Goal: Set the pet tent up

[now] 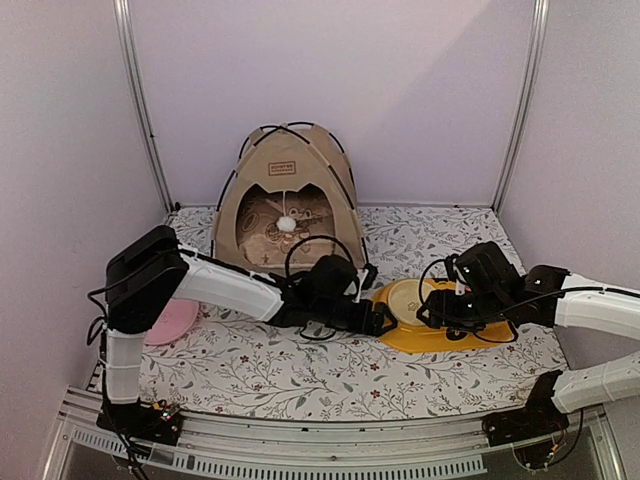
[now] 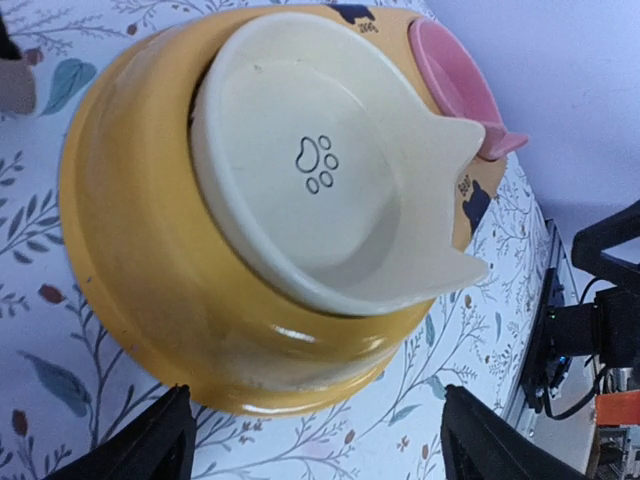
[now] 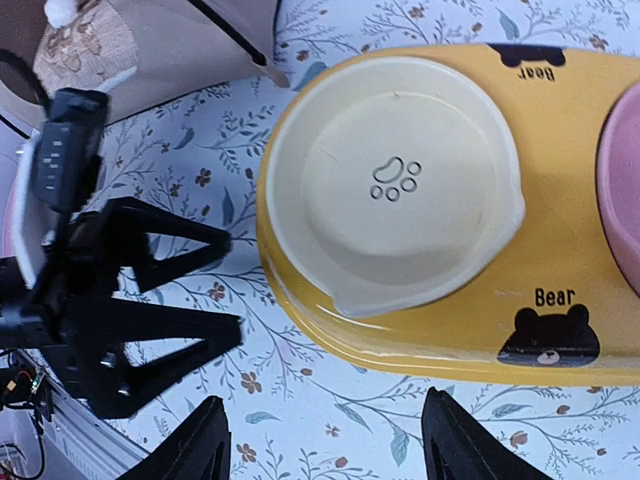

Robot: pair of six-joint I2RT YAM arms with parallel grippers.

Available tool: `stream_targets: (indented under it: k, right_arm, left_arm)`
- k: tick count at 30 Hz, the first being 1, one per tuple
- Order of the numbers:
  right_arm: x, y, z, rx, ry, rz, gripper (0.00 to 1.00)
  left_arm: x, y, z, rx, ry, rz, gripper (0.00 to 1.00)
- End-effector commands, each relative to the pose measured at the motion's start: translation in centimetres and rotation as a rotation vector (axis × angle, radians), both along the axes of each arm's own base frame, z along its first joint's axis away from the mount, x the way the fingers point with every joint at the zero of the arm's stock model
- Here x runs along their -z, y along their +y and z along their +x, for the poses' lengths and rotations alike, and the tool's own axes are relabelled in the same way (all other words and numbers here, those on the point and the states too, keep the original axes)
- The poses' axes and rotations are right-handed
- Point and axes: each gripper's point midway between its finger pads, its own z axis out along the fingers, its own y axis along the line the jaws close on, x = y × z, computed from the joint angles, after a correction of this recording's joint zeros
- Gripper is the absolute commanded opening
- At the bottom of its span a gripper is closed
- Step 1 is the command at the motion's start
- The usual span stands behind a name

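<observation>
- The pet tent (image 1: 287,195) is standing upright at the back of the table, close to the rear wall and a little left of centre, its tan fabric pulled into a dome.
- Its doorway is facing the arms. The white pom-pom (image 1: 286,224) is hanging in the opening, below the small brown label (image 1: 281,168).
- A floral tablecloth (image 1: 250,365) is covering the whole surface; it is pale, with small sprigs and leaves.
- Plain lavender walls (image 1: 400,80) are closing in 3 sides, and 2 metal posts (image 1: 140,100) are running up the back corners.
- A yellow feeder (image 2: 140,250) is lying in front of the tent, toward the right. A cream bowl (image 2: 325,165) with a paw print is sitting in it, and a pink bowl (image 2: 455,85) is sitting just beside that one.
- The left gripper (image 2: 315,445) is reaching in low from the left with its fingers spread wide and holding nothing, the feeder's rounded end just ahead of them.
- The right gripper (image 3: 325,445) is hovering at the feeder's other side, fingers likewise wide apart and empty, over the cloth.
- Neither gripper is touching the tent.
- A pink disc (image 1: 172,322) is resting on the cloth at the left edge, partly hidden by the left arm.
- A ribbed metal rail (image 1: 330,445) is running along the near edge, carrying the 2 arm bases.
</observation>
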Motion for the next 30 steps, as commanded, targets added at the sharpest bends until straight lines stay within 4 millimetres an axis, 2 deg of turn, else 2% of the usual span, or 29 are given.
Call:
stream_targets:
  k: [1, 3, 7, 11, 16, 22, 26, 30]
  right_arm:
    - [2.8, -2.8, -1.9, 0.113, 0.092, -0.006, 0.7]
    - [3.7, -3.4, -2.5, 0.145, 0.113, 0.021, 0.73]
    - [4.7, -4.2, -2.3, 0.211, 0.116, 0.102, 0.8]
    - [6.3, -4.9, -1.6, 0.26, 0.143, 0.176, 0.79]
    - [8.2, -6.6, -0.9, 0.347, 0.16, 0.184, 0.62]
    - [8.5, -6.7, 0.8, 0.381, 0.135, 0.242, 0.48]
    - [8.8, -6.4, 2.1, 0.388, 0.136, 0.271, 0.43]
    - [9.1, -7.0, 3.7, 0.434, 0.134, 0.286, 0.41]
  left_arm:
    - [-3.3, 2.9, 0.5, -0.043, -0.054, -0.028, 0.85]
    - [-5.1, 4.4, 0.4, -0.065, -0.08, -0.044, 0.85]
    - [-6.5, 7.4, 0.5, -0.112, -0.114, -0.041, 0.86]
    - [-8.0, 10.0, 0.5, -0.152, -0.139, -0.05, 0.86]
    - [-9.5, 13.1, 0.7, -0.207, -0.179, -0.036, 0.86]
    - [-10.1, 16.0, 1.0, -0.26, -0.192, -0.034, 0.86]
    - [-10.6, 17.3, 1.2, -0.289, -0.199, -0.032, 0.86]
    - [-11.1, 18.3, 1.3, -0.308, -0.206, -0.031, 0.86]
